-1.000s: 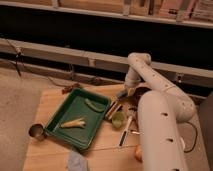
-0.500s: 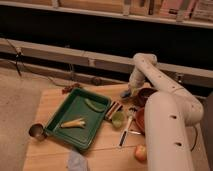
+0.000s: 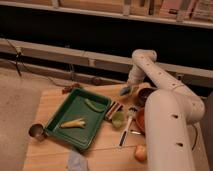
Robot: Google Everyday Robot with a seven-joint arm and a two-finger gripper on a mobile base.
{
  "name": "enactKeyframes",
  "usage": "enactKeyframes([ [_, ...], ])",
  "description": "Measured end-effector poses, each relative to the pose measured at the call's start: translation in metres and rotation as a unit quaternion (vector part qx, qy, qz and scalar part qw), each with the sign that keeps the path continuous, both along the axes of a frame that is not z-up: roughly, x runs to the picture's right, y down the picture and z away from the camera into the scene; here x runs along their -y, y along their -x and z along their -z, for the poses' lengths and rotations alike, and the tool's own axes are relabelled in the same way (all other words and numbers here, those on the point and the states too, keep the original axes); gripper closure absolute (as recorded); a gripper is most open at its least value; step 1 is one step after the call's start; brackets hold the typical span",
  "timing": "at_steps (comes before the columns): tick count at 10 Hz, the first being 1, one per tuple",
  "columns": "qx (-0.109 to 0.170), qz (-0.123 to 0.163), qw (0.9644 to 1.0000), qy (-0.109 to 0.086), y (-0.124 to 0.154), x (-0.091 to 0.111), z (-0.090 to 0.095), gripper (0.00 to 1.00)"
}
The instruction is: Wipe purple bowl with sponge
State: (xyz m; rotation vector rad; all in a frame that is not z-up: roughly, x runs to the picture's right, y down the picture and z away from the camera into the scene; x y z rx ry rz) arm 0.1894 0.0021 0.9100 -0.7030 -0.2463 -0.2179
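Gripper point(image 3: 125, 91) low at 1 o'clock of the wooden table point(image 3: 50, 100), on a smooth white tube-like arm point(image 3: 165, 125) bending down from 12. How far open, cannot tell. Bluish bit at its tip, nature unclear.

Nearest, at 6 o'clock: pale blue crumpled lump point(image 3: 77, 161), soft-looking. At 5, round orange-yellow fruit point(image 3: 140, 152). At 8, small shiny metal cup point(image 3: 36, 131). Mid-table, glossy green rectangular tray point(image 3: 60, 112) holding a long yellow piece point(image 3: 73, 123) and a curved green pod point(image 3: 94, 105). Just at its 3 o'clock, small green cup point(image 3: 118, 119) and slim dark utensil point(image 3: 125, 134).

Against a second ago: elbow swung toward 3 o'clock, gripper hardly shifted.

As for the bowl point(image 3: 146, 95): round, dark, dull purple-brown, at the table's 1 o'clock, just at 3 o'clock of the gripper. Touching or not, cannot tell.
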Motion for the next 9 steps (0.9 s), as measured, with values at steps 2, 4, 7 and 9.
enactKeyframes([
  [2, -0.014, 0.018, 0.9997, -0.012, 0.001, 0.013, 0.017, 1.00],
  [4, -0.042, 0.023, 0.9987, -0.015, -0.006, 0.006, 0.035, 1.00],
  [7, -0.083, 0.005, 0.9965, -0.007, -0.025, -0.030, 0.068, 1.00],
  [9, -0.107, -0.010, 0.9942, -0.010, -0.037, -0.043, 0.093, 1.00],
])
